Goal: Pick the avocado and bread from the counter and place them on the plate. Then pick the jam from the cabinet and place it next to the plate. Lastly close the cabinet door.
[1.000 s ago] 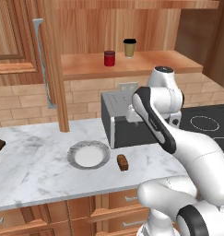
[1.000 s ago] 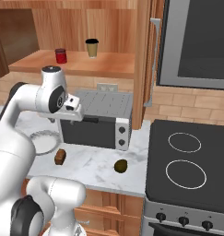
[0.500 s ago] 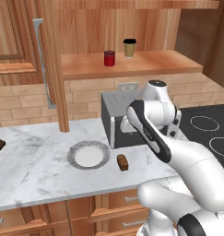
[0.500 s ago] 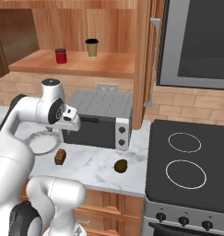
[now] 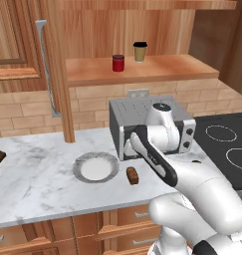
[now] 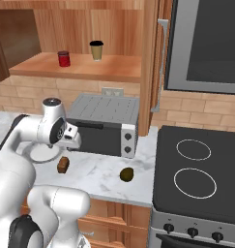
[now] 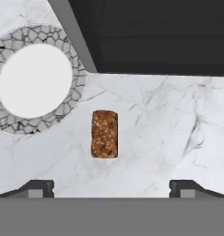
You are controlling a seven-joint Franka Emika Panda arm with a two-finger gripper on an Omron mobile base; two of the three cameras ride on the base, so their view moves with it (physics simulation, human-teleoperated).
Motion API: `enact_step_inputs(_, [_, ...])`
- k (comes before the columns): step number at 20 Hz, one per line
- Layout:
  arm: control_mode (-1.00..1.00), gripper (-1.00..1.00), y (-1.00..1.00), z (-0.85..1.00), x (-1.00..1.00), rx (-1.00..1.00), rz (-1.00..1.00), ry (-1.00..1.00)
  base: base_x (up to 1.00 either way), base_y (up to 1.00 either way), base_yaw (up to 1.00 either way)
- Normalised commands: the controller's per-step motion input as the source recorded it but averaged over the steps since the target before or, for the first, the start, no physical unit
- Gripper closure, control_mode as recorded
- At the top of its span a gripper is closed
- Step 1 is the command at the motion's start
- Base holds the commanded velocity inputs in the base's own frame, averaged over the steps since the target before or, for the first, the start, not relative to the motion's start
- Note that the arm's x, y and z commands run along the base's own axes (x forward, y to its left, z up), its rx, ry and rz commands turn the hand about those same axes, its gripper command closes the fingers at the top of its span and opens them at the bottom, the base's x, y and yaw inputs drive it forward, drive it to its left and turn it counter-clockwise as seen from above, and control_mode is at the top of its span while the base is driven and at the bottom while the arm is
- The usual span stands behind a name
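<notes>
In the hand view the gripper (image 7: 111, 186) hangs over the counter (image 7: 168, 133), jaws spread wide, the bread (image 7: 104, 133) lying mid-frame between the tips on open marble. The plate (image 7: 62, 106) sits upper left, just beside the bread and apparently near the toaster oven's (image 7: 150, 37) corner. In the right base view the avocado (image 6: 126, 174) lies lower centre, close to the stove (image 6: 196, 174) edge. The jam (image 5: 118, 63) stands on the cabinet (image 5: 142, 72) shelf, upper centre.

Brown oblong bread (image 7: 104, 133) lies flat on the marble counter (image 5: 38, 184), just beside the grey-rimmed plate (image 5: 81, 165). The avocado (image 6: 126, 174) sits near the stove. The red jam (image 5: 118, 63) stands upright on the cabinet (image 5: 142, 74) shelf, door (image 5: 55, 69) open.
</notes>
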Motion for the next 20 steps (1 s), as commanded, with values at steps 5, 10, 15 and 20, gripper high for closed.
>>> enact_step_inputs(5, [-1.0, -1.0, 0.13, -0.48, 0.2, 0.03, 0.0, 0.0, 0.0, 0.0, 0.0])
enact_step_inputs(10, [-1.0, -1.0, 0.12, -0.47, 0.31, 0.0, 0.0, 0.0, 0.0, 0.0, 0.0])
enact_step_inputs(15, [-1.0, -1.0, 0.13, -0.49, 0.33, 0.0, -0.01, 0.0, 0.0, 0.0, 0.0])
enact_step_inputs(20, [-1.0, -1.0, 0.13, -0.49, 0.23, 0.0, 0.0, 0.0, 0.0, 0.0, 0.0])
